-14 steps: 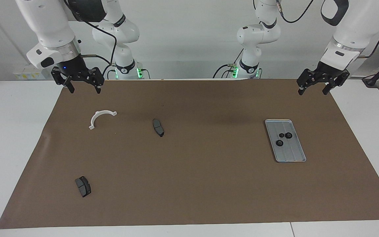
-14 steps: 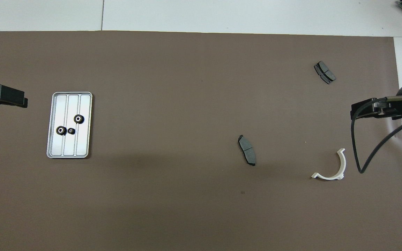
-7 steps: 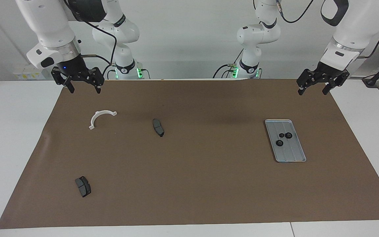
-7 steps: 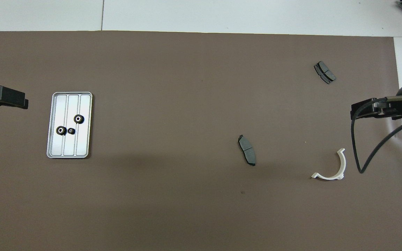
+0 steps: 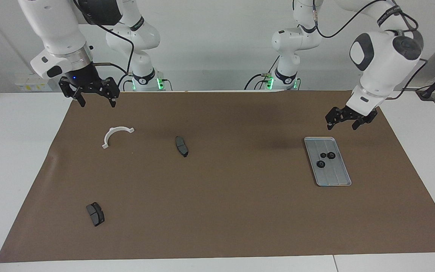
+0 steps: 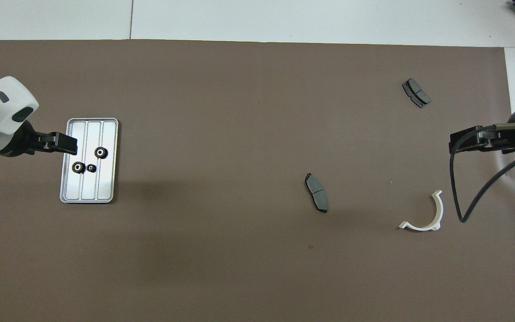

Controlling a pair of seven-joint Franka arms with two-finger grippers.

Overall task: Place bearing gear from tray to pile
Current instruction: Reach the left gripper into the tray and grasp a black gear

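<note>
**Three gears on grooved tray**

Left gripper up in the air with fingers spread wide and empty, over the brown mat beside the ribbed metal tray. Three round black toothed bearing gears on its grooves. Right gripper waiting wide, near the white half-ring bracket; flat grey brake pads apart.

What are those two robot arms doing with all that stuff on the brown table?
The left claw hangs open above the flat silver-grey metal tray, where three small black gears lie. It holds nothing yet. The gears belong with the white half-ring bracket and two dark grey brake pads toward the right arm's end. The right claw waits open, in the air near the bracket.
</note>
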